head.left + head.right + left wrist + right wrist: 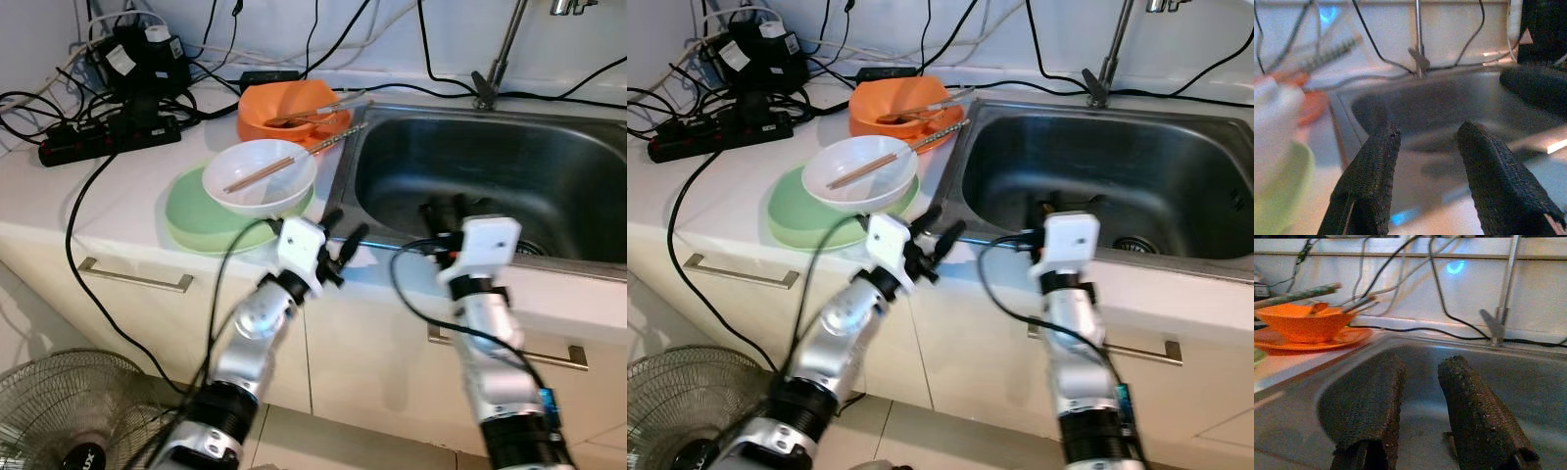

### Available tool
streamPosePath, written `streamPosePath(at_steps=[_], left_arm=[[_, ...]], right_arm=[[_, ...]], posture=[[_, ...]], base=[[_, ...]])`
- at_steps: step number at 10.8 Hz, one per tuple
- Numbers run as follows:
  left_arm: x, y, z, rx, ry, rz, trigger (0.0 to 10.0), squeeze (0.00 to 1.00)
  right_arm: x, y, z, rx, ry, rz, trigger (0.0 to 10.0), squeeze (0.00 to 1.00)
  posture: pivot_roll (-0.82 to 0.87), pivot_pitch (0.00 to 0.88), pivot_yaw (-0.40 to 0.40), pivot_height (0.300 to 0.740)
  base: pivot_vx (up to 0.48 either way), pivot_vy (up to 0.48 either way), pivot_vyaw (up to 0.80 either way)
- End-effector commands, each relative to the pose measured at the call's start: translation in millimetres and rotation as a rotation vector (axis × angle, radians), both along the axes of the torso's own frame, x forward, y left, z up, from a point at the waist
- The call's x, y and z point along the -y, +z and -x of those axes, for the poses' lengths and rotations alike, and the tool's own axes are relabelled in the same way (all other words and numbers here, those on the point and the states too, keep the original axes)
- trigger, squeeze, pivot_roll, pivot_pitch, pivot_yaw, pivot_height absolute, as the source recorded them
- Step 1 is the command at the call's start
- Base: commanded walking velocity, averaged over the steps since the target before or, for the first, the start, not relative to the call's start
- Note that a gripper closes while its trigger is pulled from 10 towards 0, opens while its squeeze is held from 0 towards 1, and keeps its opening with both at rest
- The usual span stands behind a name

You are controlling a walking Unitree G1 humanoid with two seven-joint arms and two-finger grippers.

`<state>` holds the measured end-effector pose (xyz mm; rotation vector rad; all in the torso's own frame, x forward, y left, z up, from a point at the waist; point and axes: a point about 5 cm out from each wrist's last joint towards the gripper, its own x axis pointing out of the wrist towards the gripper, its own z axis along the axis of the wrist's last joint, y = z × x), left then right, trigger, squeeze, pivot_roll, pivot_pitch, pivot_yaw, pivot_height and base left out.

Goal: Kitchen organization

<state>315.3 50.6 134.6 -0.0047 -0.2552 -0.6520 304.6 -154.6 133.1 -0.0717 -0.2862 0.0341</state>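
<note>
Both arms reach forward over the front edge of the desk point(118, 196), and neither carries anything. The left hand point(345, 235) hovers with its two black fingers spread apart and empty, just off the near rim of the sink point(588, 264); immediately to its own left and slightly ahead sits the white bowl point(257, 178) with a pair of chopsticks point(257, 172) resting across it, the bowl stacked on a green plate point(201, 220). Further ahead of that hand, against the sink's corner, an orange bowl point(289, 106) on a matching plate holds more utensils. The right hand point(446, 211) is poised over the sink's front edge, its fingers point(1371, 406) parted with a clear gap and pointing into the steel basin, toward the faucet point(1506, 289) at the back. The dishes look gathered beside the basin for washing or sorting, stacked so each pile can be lifted as one. Judging by the poses, the left hand seems lined up to approach the white bowl. The loose chopsticks may roll off if the bowl tilts, and the power strip point(108, 137) with its cables lying beyond the dishes is a snag risk.
</note>
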Motion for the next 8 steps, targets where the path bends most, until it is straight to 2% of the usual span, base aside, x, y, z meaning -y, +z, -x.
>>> streamPosePath(at_steps=[1,2,3,4,5,6,7,8], left_arm=[[3.9,23.7,-4.1,0.081,-0.013,0.001,10.0,0.0],[5.9,38.0,-5.7,0.13,-0.023,0.006,10.0,0.0],[8.8,67.7,-13.7,0.221,-0.004,-0.061,10.0,0.0],[6.9,81.9,-20.5,0.283,0.059,-0.145,10.0,0.0],[5.9,93.2,-29.4,0.29,0.091,-0.174,10.0,0.0],[3.5,104.4,-42.0,0.239,0.102,-0.172,10.0,0.0],[-2.5,110.6,-52.6,0.242,0.143,-0.221,10.0,0.0],[-15.2,114.4,-68.5,0.214,0.197,-0.27,10.0,0.0]], right_arm=[[-3.8,3.5,-2.4,0.005,0.003,-0.007,10.0,0.0],[-5.7,3.1,-2.9,0.003,0.006,-0.009,10.0,0.0],[-10.4,3.5,-3.8,0.004,0.015,-0.015,10.0,0.0],[-12.5,3.5,-4.2,0.005,0.018,-0.016,10.0,0.0],[-14.0,3.2,-4.8,0.004,0.019,-0.02,10.0,0.0],[-16.5,3.3,-5.4,0.005,0.022,-0.024,10.0,0.0],[-18.7,3.4,-5.9,0.005,0.027,-0.028,10.0,0.0],[-21.0,3.9,-7.0,0.007,0.03,-0.033,10.0,0.0]], posture=[[0.04,0.0,0.071,0.74],[0.04,0.0,0.073,0.74],[0.03,0.0,0.078,0.74],[0.03,0.0,0.08,0.74],[0.03,0.0,0.084,0.74],[0.02,0.0,0.087,0.74],[0.02,0.0,0.09,0.74],[0.02,0.0,0.091,0.74]], base=[[0.0,0.0,0.0],[0.0,0.0,0.0],[0.0,0.0,0.0],[0.0,0.0,0.0],[0.0,0.0,0.0],[0.0,0.0,0.0],[0.0,0.0,0.0],[0.0,0.0,0.0]])
